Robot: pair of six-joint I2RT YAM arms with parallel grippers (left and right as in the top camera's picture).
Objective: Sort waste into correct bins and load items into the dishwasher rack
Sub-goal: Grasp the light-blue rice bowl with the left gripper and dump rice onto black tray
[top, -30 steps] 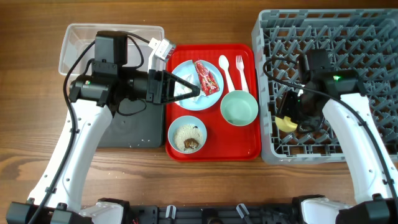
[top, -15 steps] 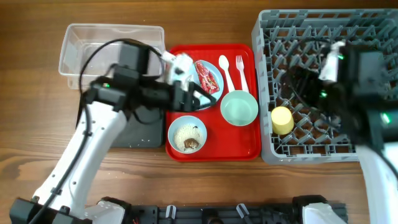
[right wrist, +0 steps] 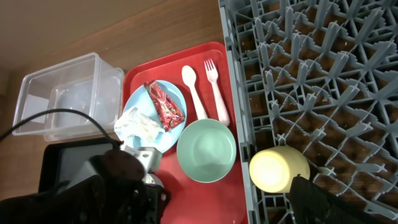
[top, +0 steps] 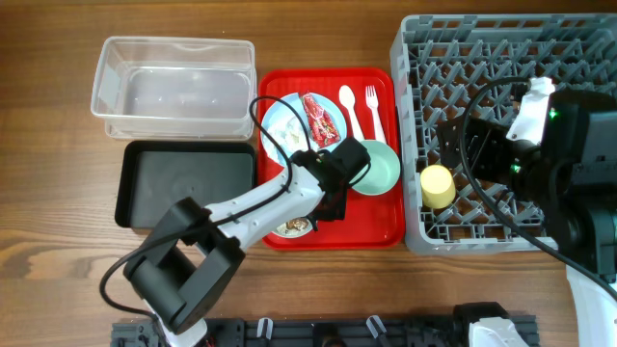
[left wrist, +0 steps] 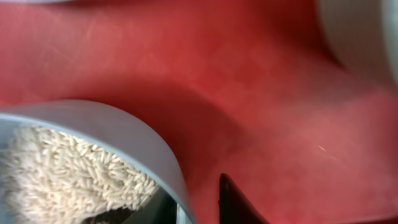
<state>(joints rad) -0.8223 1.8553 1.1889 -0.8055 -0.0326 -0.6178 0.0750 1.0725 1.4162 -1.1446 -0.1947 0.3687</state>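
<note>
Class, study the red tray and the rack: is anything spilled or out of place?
No spill shows: the rice sits inside the small blue bowl. The red wrapper and crumpled napkin lie on the blue plate, not yet binned.

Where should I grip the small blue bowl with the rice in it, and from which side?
Pinch the rim of the small blue bowl on the side facing the mint green bowl, coming straight down, one finger inside, one outside. The wall is thin and upright, and loose rice lies in it, so a level rim grip looks safest.
</note>
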